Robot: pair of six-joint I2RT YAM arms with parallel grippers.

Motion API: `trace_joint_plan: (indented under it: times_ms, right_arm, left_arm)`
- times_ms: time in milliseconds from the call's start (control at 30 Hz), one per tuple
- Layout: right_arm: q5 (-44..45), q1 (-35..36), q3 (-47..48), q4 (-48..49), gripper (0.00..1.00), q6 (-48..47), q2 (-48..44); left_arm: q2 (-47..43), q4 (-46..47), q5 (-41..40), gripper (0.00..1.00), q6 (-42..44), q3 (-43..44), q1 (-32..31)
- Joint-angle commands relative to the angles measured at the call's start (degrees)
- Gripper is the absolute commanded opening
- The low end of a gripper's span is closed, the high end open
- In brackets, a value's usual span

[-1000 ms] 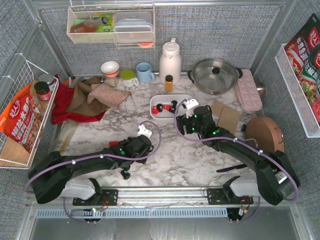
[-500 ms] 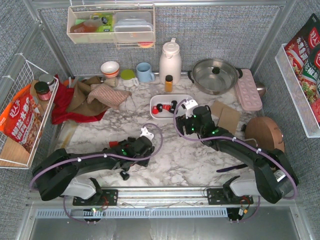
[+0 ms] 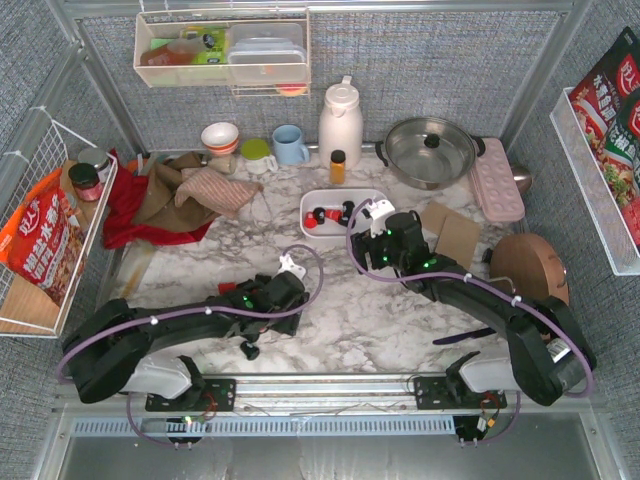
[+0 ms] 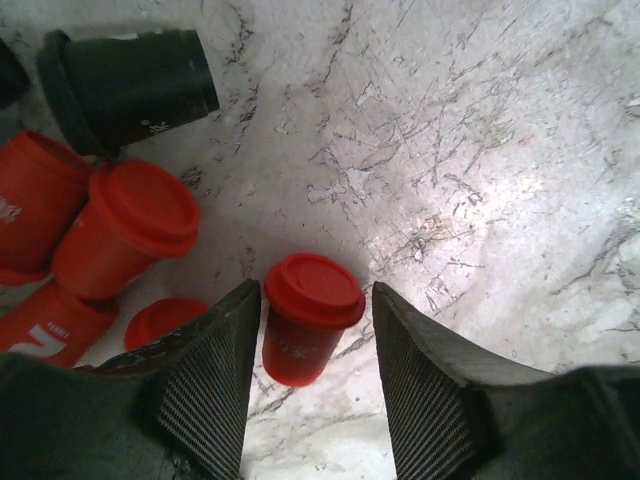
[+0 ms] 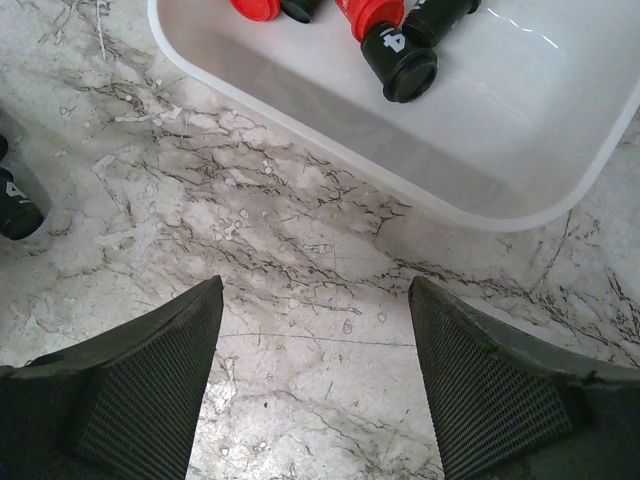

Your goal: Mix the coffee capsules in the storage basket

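While the left arm lies low and folded across the near table, its wrist tips down so the left gripper straddles one upright red capsule standing on the marble; both fingers sit just beside its lid, about half spread; can't tell whether they pinch it or only bracket it. Left of that hand: a cluster of loose red capsules, some touching each other; ahead-left of it, one black capsule on its side.

Right arm reaches diagonally forward, elbow low; right gripper hangs with jaws wide apart over the marble, holding no capsule. Storage basket sits just ahead of the right fingertips, its near rim apart from them; inside, toward the side far from the hand, black capsules lie tipped over, one with a 4 on its side, with red pods touching them. One more black pod lies on the marble off to the left of the right hand, cut by the frame edge.
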Motion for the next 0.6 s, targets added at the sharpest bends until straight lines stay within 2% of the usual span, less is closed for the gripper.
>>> trace_joint_plan:
  times_ms: [0,233,367,567]
  right_arm:
    - [-0.77,-0.06,0.56,0.23,0.79,-0.01,0.13]
    - [-1.47,-0.01,0.83,0.11,0.79,0.15,0.62]
    - [-1.80,-0.01,1.09,-0.22,0.79,0.25,0.83]
    - [-1.97,-0.06,1.10,-0.41,0.79,0.07,0.74]
  left_arm:
    - [-3.48,-4.40,-2.22,0.57,-1.97,1.23,0.00]
    - [-7.69,-4.91,-0.46,0.57,-1.29,0.57,-0.01]
    - [-5.74,-5.72,0.29,0.57,-1.42,0.26,0.01]
    - [-1.95,-8.65,-4.00,0.53,-3.60,0.02,-0.01]
